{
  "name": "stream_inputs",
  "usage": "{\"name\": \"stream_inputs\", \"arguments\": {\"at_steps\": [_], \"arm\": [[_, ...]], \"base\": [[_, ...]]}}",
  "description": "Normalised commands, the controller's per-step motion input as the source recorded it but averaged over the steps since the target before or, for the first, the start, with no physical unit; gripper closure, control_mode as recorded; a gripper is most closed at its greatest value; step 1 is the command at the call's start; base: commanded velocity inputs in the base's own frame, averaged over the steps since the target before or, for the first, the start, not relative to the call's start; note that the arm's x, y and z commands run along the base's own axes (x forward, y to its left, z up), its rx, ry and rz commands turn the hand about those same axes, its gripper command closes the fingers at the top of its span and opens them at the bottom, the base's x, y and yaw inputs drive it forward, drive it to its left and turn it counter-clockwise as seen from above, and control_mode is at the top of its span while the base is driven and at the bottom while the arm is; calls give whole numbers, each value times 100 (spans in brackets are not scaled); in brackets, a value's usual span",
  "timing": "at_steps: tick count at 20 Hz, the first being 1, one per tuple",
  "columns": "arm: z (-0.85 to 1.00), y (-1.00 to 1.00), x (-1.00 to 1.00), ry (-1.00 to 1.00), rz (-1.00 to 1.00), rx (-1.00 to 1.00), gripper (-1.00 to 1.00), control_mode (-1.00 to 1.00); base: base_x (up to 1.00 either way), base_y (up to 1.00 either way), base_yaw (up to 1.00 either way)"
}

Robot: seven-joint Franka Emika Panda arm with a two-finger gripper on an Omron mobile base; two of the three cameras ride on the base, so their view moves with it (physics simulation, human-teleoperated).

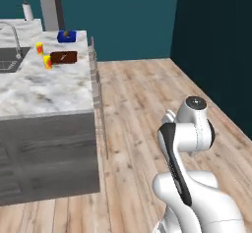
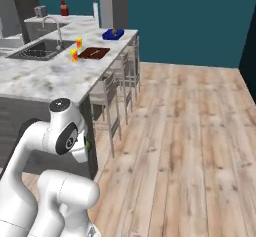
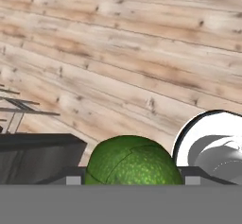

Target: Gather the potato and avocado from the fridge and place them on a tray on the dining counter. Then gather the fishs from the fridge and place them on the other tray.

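The pincer [image 3: 130, 179] pinches the avocado [image 3: 132, 160] above the plank floor [image 3: 142, 53]. On the worktop [image 1: 44, 92] sit the blue tray [image 1: 66, 36] and the reddish-brown tray [image 1: 64, 57].

Two yellow cups [image 1: 43, 55] near sink [image 2: 37, 50], bar stools [image 2: 107, 98], plank floor [image 2: 190, 131]

Teal walls [image 1: 123, 15], pale plank floor [image 2: 190, 131]
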Motion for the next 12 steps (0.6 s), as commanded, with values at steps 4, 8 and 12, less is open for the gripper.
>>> {"name": "stream_inputs", "arguments": {"at_steps": [4, 8, 12], "arm": [[0, 0, 0, 0, 0, 0, 100, 100], [0, 0, 0, 0, 0, 0, 100, 100], [0, 0, 0, 0, 0, 0, 100, 100]], "base": [[54, -89, 47], [75, -92, 41], [92, -94, 36]]}}
